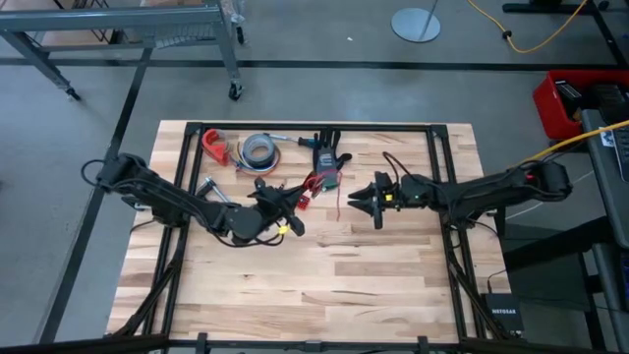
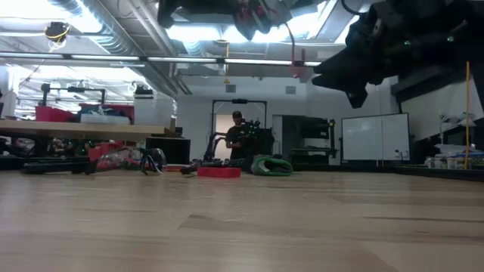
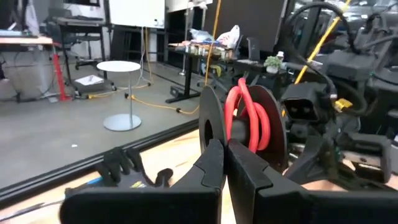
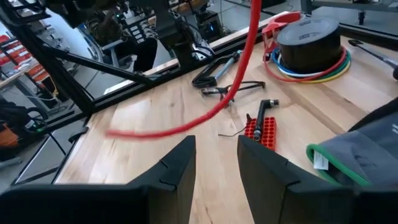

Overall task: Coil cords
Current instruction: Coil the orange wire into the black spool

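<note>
**Both hands raised mid-desk, red cord strung between them**

The left hand (image 1: 285, 222) hangs above the desk's (image 1: 324, 285) middle, fingers pressed together on the looped red part of the cords (image 3: 249, 118). The right hand (image 1: 366, 204) faces it from nearby, fingers parted, gripping nothing visible; a red strand crosses just ahead of it. Toward the far edge lie a glove (image 1: 326, 162), tape roll (image 1: 258, 149) and red bit holder (image 4: 261, 131). The near half lies bare.

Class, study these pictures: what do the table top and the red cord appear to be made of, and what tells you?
Table top: looks like pale wood with a smooth matte finish; plank seams and grain show. Red cord: probably a wire in flexible plastic insulation, glossy; it bends into smooth loops and carries a slight sheen.
</note>
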Robot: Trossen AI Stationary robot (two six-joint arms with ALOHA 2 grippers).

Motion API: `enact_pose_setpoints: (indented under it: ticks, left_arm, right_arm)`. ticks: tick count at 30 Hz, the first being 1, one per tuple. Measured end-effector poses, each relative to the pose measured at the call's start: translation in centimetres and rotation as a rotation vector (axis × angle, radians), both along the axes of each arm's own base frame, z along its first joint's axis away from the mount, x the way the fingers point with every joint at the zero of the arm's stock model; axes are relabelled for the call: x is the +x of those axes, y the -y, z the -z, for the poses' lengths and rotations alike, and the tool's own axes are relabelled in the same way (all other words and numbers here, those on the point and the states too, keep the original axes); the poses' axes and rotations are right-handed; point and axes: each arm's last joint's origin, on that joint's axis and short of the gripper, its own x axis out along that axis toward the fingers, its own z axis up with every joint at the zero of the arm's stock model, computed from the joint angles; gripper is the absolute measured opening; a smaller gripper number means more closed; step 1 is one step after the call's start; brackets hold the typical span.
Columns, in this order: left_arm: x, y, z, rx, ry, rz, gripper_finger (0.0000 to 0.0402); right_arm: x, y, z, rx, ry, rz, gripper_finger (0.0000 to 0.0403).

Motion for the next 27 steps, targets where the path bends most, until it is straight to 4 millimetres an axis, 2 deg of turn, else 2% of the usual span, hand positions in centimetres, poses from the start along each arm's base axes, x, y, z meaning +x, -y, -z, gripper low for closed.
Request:
enact_pose_setpoints:
  ticks: [6,14,27]
  left_arm:
    - [0.9,0.1,0.5,0.010,0.022,0.038,0.0000]
    - [1.0,0.0,0.2,0.013,0.044,0.080,0.0000]
    - [1.1,0.1,0.0,0.008,0.061,0.109,0.0000]
  right_arm:
    - [0.5,0.0,0.0,-0.001,0.033,-0.004,0.0122]
    - [1.2,-0.1,-1.5,0.003,0.086,-0.043,0.0122]
    - [1.3,0.0,-1.5,-0.001,0.078,-0.018,0.0122]
